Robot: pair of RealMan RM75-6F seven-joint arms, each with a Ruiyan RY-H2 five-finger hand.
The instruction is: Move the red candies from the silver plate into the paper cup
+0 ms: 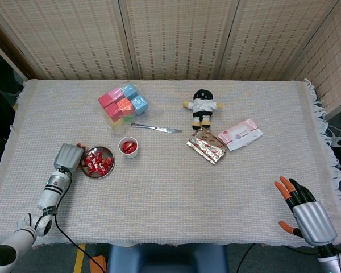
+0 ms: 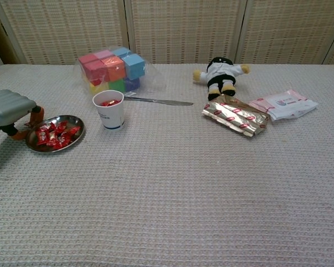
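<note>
At the lower left of the head view, the left hand (image 1: 68,157) sits low over the woven cloth-covered surface (image 1: 176,193), its orange fingertips (image 2: 35,113) touching the left rim of the round silver metal plate (image 2: 72,140); whether they pinch anything cannot be told. The red wrapped candies (image 1: 96,161) lie heaped in that plate. Just right of it stands the white paper cup (image 1: 128,147), upright, with red candy inside. Behind the cup is a bagged block of coloured cubes (image 1: 123,104), and a metal knife (image 1: 157,128) lies flat between them. Toward the centre, a small plush doll (image 1: 202,106) lies above a gold foil packet (image 1: 206,146) and a pink-and-white tissue pack (image 1: 240,134). At the lower right, the right hand (image 1: 304,211) hovers with fingers spread, holding nothing.
</note>
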